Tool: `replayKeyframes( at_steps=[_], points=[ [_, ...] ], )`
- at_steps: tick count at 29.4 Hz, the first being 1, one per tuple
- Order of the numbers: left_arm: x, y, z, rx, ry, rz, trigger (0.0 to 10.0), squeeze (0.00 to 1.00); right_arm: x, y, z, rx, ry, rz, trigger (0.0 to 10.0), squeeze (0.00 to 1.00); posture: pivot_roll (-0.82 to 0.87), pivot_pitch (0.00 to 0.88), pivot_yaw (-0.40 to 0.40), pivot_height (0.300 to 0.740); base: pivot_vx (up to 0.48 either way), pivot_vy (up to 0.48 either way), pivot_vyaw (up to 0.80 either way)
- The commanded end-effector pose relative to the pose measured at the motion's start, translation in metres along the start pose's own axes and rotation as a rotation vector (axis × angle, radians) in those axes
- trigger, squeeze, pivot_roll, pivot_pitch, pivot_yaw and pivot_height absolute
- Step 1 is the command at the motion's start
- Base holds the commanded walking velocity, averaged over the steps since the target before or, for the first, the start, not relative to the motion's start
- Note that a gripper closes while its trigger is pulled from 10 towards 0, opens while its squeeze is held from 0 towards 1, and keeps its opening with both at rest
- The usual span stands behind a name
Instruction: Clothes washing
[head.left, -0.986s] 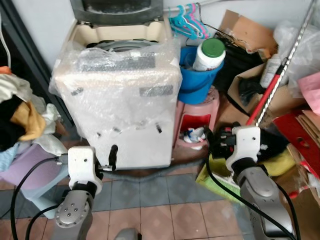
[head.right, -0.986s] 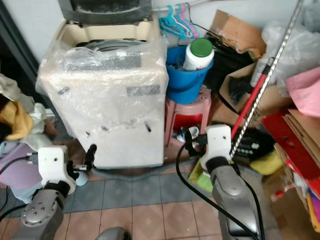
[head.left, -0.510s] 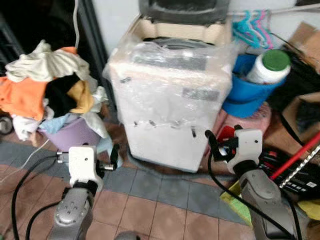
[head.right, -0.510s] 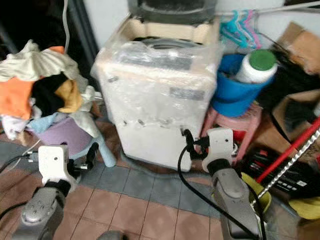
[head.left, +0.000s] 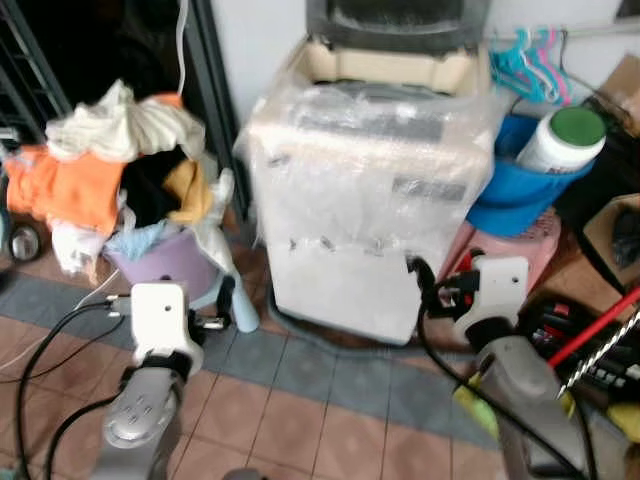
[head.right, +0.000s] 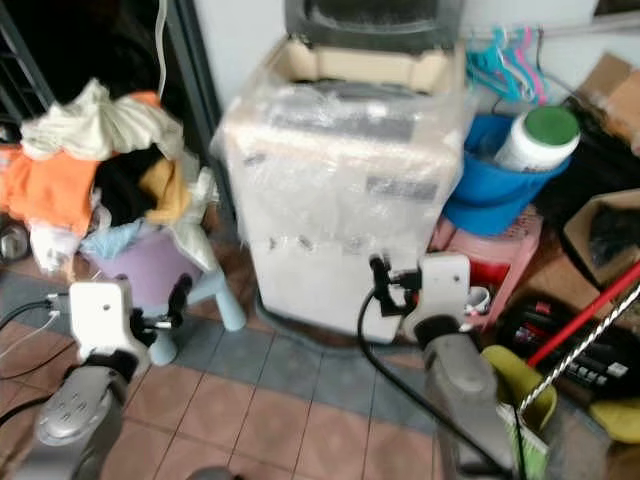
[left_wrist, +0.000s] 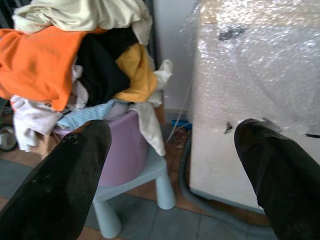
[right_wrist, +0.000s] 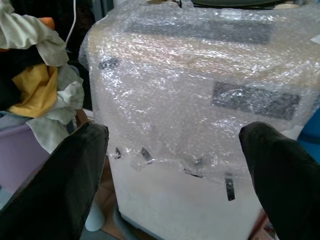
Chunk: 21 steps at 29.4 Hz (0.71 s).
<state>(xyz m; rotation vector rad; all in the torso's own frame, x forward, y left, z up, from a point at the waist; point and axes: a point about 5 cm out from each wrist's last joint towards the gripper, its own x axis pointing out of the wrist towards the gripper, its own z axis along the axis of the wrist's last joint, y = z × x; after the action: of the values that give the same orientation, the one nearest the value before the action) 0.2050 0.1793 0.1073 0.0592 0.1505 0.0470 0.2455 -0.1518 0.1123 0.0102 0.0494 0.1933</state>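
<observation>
View: swung leftward since a second ago; laundry pile (head.left: 120, 165) on purple basket (left_wrist: 122, 147) now ahead of left gripper (left_wrist: 170, 165).
Grippers: left and right gripper (right_wrist: 172, 165) both spread, empty.
Washing machine (head.left: 375, 200): ahead of right gripper.
Meaning: clothes judged the next pickup.

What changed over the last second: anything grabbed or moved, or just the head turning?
Only the view changed: the camera swung toward the robot's left, bringing the clothes pile on the purple basket into sight and sliding the washing machine across the picture. Nothing was taken or let go. The left tool and right tool remain open and empty, held low before the machine. The blue bucket and bottle haven't moved.
</observation>
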Motion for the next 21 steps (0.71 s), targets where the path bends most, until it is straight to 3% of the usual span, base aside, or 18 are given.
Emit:
replayKeyframes(
  at_steps=[1, 9, 15, 21],
  points=[
    [0.0017, -0.0064, 0.0045, -0.005, -0.025, -0.014, 10.0, 0.00, -0.0017, -0.0091, 0.0026, -0.014, -0.005, -0.025, 10.0, 0.00, -0.01, 0.000, -0.008, 0.740, 0.000, 0.480, 0.00],
    [0.0019, -0.0069, 0.0057, 0.004, -0.038, -0.005, 10.0, 0.00, -0.0016, -0.0052, 0.0043, -0.044, -0.014, 0.016, 10.0, 0.00, -0.01, 0.000, -0.015, 0.740, 0.000, 0.474, 0.10],
    [0.0003, -0.0103, 0.0091, -0.004, -0.059, -0.062, 10.0, 0.00, -0.0013, -0.0025, 0.0035, -0.053, -0.012, 0.030, 10.0, 0.00, -0.01, 0.000, -0.015, 0.740, 0.000, 0.000, 0.80],
    [0.0000, -0.0083, 0.0082, -0.029, -0.050, -0.048, 10.0, 0.00, 0.0006, -0.0015, 0.0056, -0.054, -0.020, 0.053, 10.0, 0.00, -0.02, 0.000, -0.012, 0.740, 0.040, 0.000, 0.61]
  ],
)
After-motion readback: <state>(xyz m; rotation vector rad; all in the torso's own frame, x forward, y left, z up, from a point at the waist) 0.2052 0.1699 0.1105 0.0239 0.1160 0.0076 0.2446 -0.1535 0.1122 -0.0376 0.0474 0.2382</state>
